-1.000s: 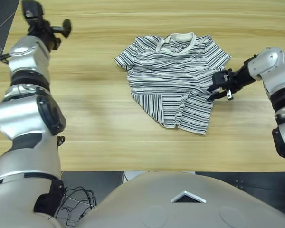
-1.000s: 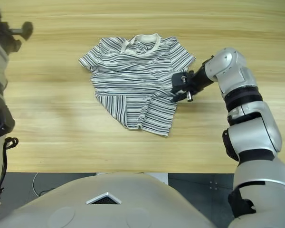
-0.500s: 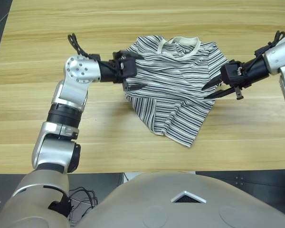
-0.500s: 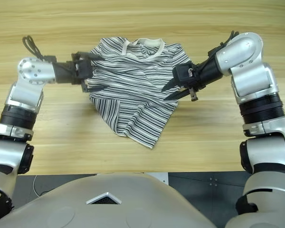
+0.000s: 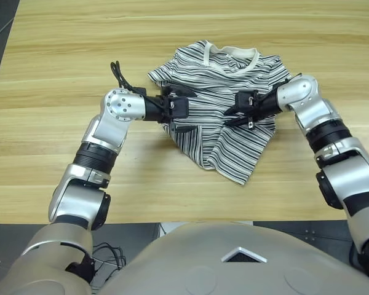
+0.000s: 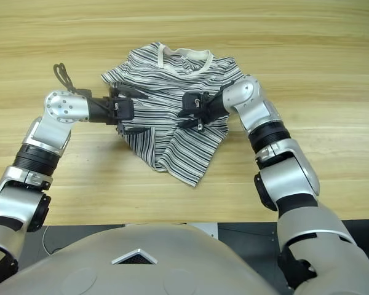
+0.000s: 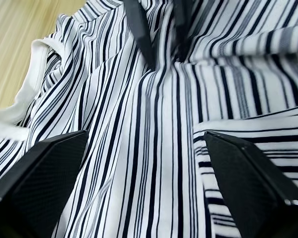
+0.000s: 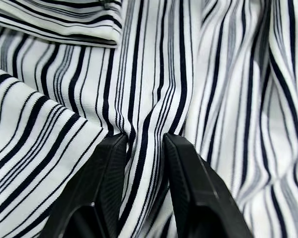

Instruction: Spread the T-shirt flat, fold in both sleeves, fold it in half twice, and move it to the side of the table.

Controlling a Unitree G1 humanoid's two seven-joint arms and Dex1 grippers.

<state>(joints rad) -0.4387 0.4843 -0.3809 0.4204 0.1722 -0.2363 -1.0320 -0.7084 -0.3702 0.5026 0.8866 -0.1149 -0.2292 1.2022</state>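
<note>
The T-shirt (image 5: pixel 227 147) lies crumpled at the middle of the table (image 5: pixel 61 55), with its collar on the far side and its hem twisted into a point toward me. It looks light, soft and limp, so I judge it will sag and bunch wherever unsupported. Shoulder seams or hem corners seem the best holds for spreading. My right gripper (image 8: pixel 145 144) pinches a ridge of striped cloth near the shirt's centre, and my left gripper (image 5: pixel 186 110) sits at its left edge, fingers spread wide, holding nothing
</note>
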